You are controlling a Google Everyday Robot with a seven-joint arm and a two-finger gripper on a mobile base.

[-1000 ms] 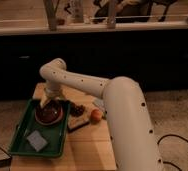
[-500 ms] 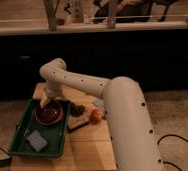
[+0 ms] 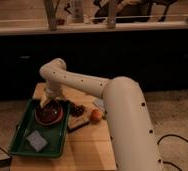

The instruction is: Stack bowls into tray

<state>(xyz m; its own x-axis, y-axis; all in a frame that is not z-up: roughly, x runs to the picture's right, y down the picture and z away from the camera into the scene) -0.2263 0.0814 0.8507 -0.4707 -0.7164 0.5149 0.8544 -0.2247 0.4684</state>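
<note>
A dark red-brown bowl with an orange rim [image 3: 49, 114] sits in the far part of the dark green tray [image 3: 22, 139] on the light wooden table. My gripper [image 3: 48, 102] hangs from the white arm right over the bowl's far edge, close to or touching it. I see only this one bowl shape; whether another bowl lies under it I cannot tell.
A flat grey square block [image 3: 37, 141] lies in the near part of the tray. A small orange fruit [image 3: 96, 115] and a dark cluster [image 3: 77, 109] on a flat dark item lie on the table right of the tray. The white arm [image 3: 127, 115] covers the table's right side.
</note>
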